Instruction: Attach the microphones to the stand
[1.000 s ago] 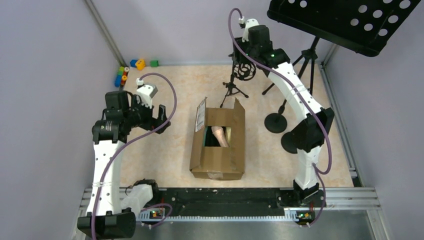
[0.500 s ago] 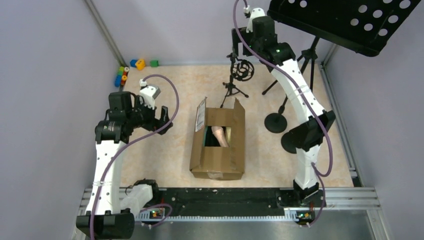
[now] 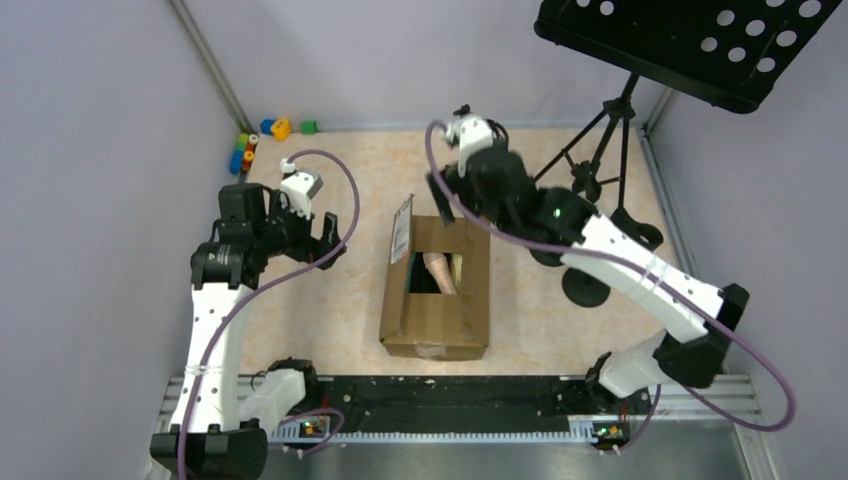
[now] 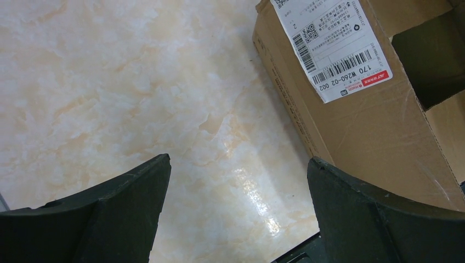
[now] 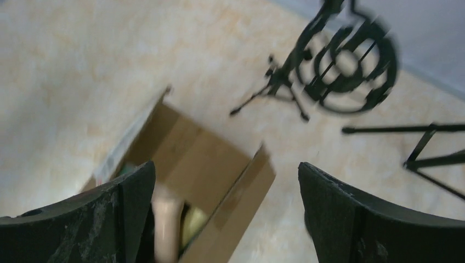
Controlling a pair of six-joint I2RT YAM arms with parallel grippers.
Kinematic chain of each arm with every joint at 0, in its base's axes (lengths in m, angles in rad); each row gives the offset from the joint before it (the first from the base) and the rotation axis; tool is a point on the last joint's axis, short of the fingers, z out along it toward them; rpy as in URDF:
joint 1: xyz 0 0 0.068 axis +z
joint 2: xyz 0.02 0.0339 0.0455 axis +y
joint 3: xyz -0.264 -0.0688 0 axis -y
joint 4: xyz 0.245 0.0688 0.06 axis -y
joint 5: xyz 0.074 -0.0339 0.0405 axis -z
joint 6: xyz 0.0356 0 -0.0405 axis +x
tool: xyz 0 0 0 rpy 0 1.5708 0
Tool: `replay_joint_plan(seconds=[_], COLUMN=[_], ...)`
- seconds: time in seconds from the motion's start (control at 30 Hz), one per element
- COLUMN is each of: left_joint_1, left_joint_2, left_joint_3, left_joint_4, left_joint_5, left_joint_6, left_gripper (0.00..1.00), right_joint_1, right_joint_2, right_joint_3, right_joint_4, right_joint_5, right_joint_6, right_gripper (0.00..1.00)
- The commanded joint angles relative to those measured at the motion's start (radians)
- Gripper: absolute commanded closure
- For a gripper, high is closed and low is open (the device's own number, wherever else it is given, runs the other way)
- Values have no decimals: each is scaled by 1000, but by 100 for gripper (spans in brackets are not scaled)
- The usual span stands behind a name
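Observation:
An open cardboard box lies mid-floor. A peach microphone lies inside it with a yellow one beside it; the other microphones are hidden. My right gripper is open and empty, hovering over the box's far end. Its wrist view, blurred, shows the peach microphone, the yellow one and the small tripod stand with its black ring mount. My left gripper is open and empty left of the box; its wrist view shows bare floor and the box's labelled flap.
A black music stand on a tripod fills the back right corner. Round black stand bases sit right of the box. Coloured toy blocks lie at the back left wall. Walls close in on both sides.
My right arm has swung from the ring-mount stand at the back toward the box, open and empty. The left arm has barely moved.

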Motion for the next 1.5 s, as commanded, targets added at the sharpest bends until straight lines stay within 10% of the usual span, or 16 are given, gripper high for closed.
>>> replay_joint_plan(seconds=[0.0, 0.53, 0.97, 1.47], left_joint_1=[-3, -3, -105, -406], left_joint_2=[-27, -60, -30, 107], left_joint_3=[3, 56, 176, 165], left_joint_4=[30, -24, 15, 110], left_joint_5=[-14, -25, 161, 82], left_joint_6=[11, 52, 99, 94], left_gripper=[1, 2, 1, 1], right_joint_1=[133, 282, 281, 314], right_joint_2=[-149, -150, -279, -201], right_joint_3=[-266, -485, -548, -550], right_joint_4=[-45, -213, -93, 221], right_joint_5=[161, 238, 110, 33], right_joint_6=[147, 366, 392, 498], right_gripper=[1, 9, 100, 100])
